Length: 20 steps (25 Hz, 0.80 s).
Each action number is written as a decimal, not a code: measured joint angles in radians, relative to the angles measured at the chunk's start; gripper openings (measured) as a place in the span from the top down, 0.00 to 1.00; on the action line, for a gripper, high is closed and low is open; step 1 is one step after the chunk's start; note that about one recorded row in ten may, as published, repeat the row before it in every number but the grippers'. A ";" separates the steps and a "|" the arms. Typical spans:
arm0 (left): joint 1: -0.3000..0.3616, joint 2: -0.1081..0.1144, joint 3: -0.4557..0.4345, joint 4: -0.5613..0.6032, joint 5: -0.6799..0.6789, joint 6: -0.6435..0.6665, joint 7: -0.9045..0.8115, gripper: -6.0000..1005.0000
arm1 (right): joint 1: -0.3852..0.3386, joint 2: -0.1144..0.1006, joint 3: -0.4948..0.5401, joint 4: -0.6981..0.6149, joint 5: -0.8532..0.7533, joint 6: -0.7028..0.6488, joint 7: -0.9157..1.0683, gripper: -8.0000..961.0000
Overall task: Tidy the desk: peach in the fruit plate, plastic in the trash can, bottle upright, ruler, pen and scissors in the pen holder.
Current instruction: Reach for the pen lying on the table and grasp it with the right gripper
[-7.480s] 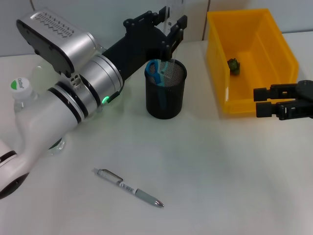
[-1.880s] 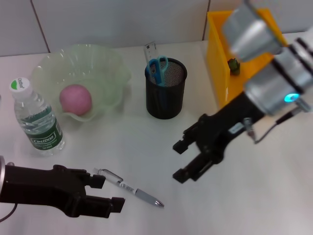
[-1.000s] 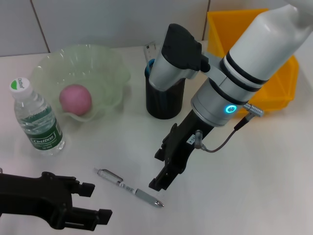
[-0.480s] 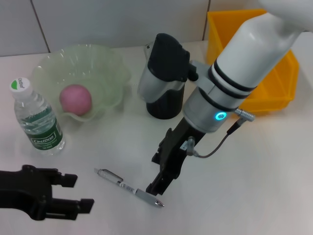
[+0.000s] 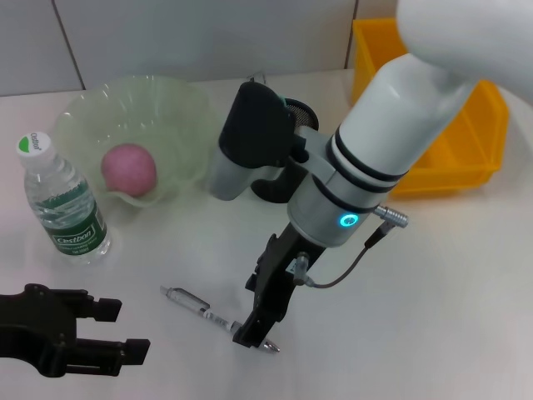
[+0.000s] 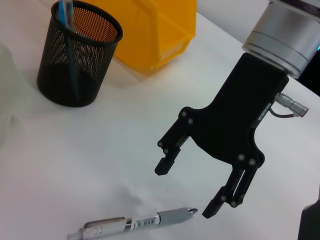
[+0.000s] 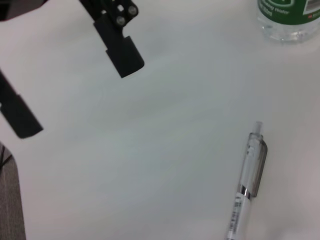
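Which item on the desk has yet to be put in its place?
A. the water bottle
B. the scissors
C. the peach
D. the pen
D: the pen lies flat on the table, with the open right gripper just above its tip, while the peach sits in the fruit plate, the bottle stands upright and a blue scissor handle shows in the pen holder.

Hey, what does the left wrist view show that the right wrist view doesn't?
Only the left wrist view shows the black mesh pen holder with a blue handle inside, the yellow trash can, and the right end effector, open, hanging just above the pen's grip end.

Only the right wrist view shows the base of the water bottle and the left end effector, open, off to one side.

Both show the pen lying flat on the white desk.
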 joint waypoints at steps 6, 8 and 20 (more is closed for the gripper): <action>-0.004 0.001 -0.012 0.000 0.001 0.012 0.000 0.22 | 0.024 0.001 -0.052 -0.008 0.000 0.010 0.138 0.16; -0.006 0.001 -0.021 0.000 0.001 0.021 0.000 0.22 | 0.031 0.001 -0.054 -0.012 -0.002 0.011 0.193 0.16; -0.009 0.001 -0.054 0.009 -0.004 0.062 -0.003 0.22 | 0.088 0.003 -0.158 -0.040 -0.045 0.017 0.418 0.17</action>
